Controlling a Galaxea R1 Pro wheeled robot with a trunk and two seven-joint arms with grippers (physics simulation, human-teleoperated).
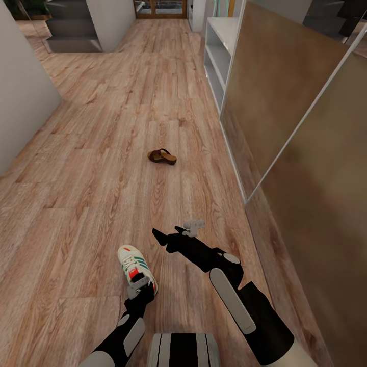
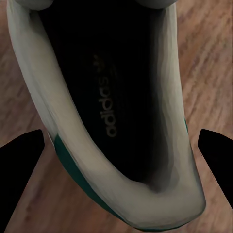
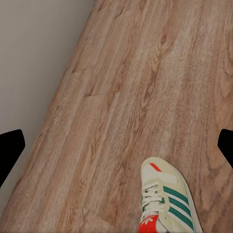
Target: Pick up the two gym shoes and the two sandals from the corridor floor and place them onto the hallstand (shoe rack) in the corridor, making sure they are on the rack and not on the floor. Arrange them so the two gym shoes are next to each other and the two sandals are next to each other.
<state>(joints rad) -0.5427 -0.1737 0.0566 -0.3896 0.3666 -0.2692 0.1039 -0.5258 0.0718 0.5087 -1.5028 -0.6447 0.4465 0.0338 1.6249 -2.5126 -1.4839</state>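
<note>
Wood plank floor — left claw spread wide around a sneaker's heel; right claw also apart, sandal well beyond it.

A pale grey wall runs along the left of the corridor, and the right wrist view catches a strip of plain wall too. On the right stand large brownish panels edged in light trim (their surface looks dull and blurred). Far ahead are dark grey steps and a wood-framed doorway.
</note>
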